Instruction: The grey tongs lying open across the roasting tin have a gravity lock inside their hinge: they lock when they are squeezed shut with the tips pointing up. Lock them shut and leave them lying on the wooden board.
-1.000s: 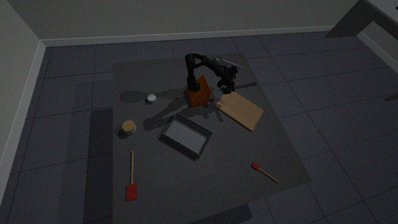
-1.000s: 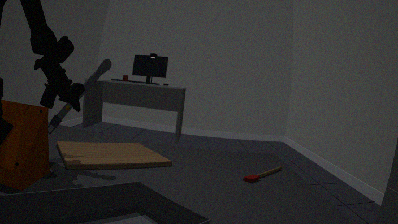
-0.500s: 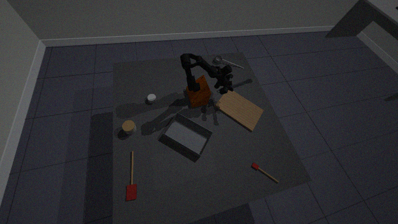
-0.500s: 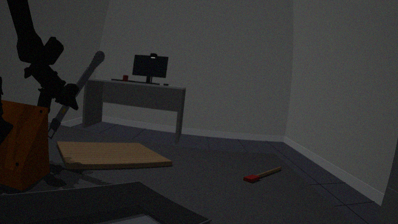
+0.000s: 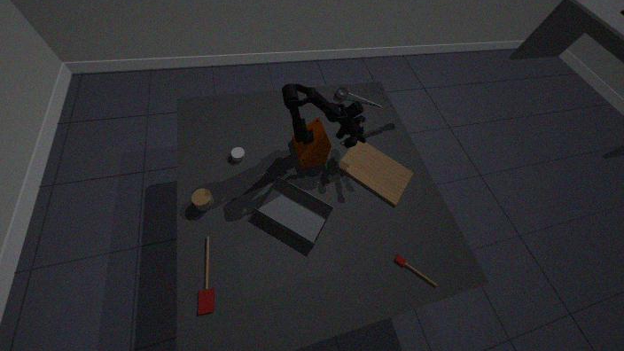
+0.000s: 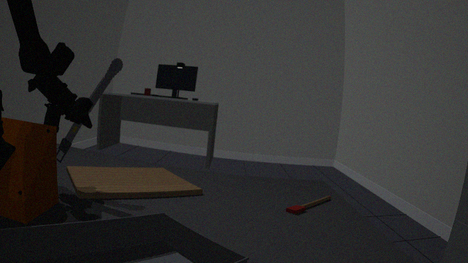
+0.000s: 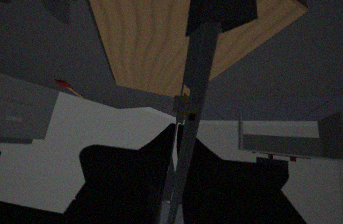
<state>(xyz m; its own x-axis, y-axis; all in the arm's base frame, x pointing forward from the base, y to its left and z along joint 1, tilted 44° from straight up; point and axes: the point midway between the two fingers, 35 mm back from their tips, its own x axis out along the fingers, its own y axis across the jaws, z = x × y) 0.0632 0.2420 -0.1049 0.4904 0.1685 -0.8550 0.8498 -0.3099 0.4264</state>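
The grey tongs (image 5: pixel 379 129) (image 6: pixel 103 82) (image 7: pixel 199 65) are held in the air, steeply tilted, rounded tips up and hinge end down at the left in the exterior view. Their arms lie close together; whether the lock has caught cannot be seen. My gripper (image 5: pixel 354 139) (image 6: pixel 82 119) (image 7: pixel 176 128) is shut on the tongs around their middle, near a yellow mark. The wooden board (image 5: pixel 377 172) (image 6: pixel 137 180) (image 7: pixel 142 45) lies on the floor mat beneath, a little in front and to the right; nothing lies on it. The roasting tin (image 5: pixel 280 236) (image 6: pixel 86 236) holds no tongs.
An orange block (image 5: pixel 313 147) (image 6: pixel 30 163) stands by the arm's base. A whisk-like utensil (image 5: pixel 363 99) lies behind. A red spatula (image 5: pixel 206 300) and a red brush (image 5: pixel 400 261) (image 6: pixel 296 209) lie in front. A wood-topped jar (image 5: pixel 201 198) and a white pot (image 5: pixel 237 153) stand left.
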